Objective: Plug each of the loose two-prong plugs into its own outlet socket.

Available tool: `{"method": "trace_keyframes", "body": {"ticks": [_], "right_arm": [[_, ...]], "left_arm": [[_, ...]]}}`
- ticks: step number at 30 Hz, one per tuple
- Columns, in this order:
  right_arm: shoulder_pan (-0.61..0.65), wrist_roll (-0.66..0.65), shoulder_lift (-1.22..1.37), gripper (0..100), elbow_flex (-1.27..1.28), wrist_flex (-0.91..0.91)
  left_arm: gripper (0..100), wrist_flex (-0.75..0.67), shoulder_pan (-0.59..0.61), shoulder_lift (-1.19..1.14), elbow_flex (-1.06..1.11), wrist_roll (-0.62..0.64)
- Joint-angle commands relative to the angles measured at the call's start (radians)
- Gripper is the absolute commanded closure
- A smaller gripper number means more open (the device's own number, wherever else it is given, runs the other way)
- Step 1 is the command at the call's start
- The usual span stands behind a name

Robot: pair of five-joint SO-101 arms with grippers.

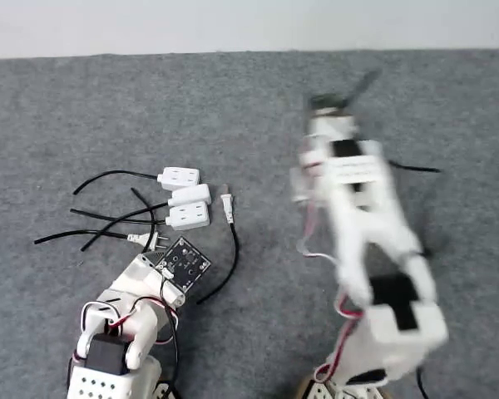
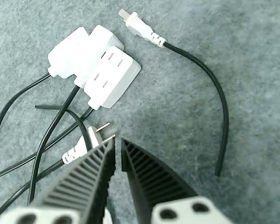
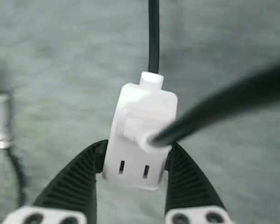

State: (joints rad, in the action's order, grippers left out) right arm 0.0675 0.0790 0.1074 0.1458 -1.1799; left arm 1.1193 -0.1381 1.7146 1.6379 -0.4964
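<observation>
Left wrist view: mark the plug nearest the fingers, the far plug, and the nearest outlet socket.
near plug (image 2: 93,136), left wrist view, on its white body.
far plug (image 2: 139,25), left wrist view, on its white body.
nearest outlet socket (image 2: 113,77), left wrist view, on its slotted face.

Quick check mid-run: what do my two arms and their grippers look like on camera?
The left arm and right arm are white shells with black motor blocks and loose red and white wires. The left gripper and right gripper are black, ribbed wedges on white bases with round holes.
</observation>
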Motion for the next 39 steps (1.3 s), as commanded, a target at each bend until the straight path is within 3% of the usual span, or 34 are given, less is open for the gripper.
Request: {"method": "trace_keyframes", "body": {"ticks": [1, 5, 10, 17, 23, 26, 31, 39], "right_arm": [[-0.263, -0.086, -0.229, 99.1, 0.071, -0.036], [-0.558, -0.235, -0.375, 99.1, 0.282, 0.028], [-0.928, -0.448, -0.487, 99.1, 0.575, 0.291], [-1.285, -0.615, -0.490, 99.1, 0.732, 0.582], [-1.331, -0.638, -0.387, 99.1, 0.684, 0.728], [-1.331, -0.638, -0.266, 99.0, 0.569, 0.707], [-1.310, -0.638, -0.028, 96.6, 0.336, 0.542], [-1.218, -0.606, 0.096, 77.1, -0.002, 0.102]], "left_arm": [[99, 0.008, 0.009, 0.011, -0.010, -0.006], [99, 0.008, 0.009, 0.011, -0.010, -0.006], [99, 0.008, 0.009, 0.011, -0.010, -0.006], [99, 0.008, 0.009, 0.011, -0.010, -0.006], [99, 0.008, 0.009, 0.011, -0.010, -0.006], [99, 0.008, 0.009, 0.011, -0.012, -0.006], [98, 0.008, 0.009, 0.011, -0.012, -0.006], [98, 0.008, 0.009, 0.011, -0.015, -0.005]]}}
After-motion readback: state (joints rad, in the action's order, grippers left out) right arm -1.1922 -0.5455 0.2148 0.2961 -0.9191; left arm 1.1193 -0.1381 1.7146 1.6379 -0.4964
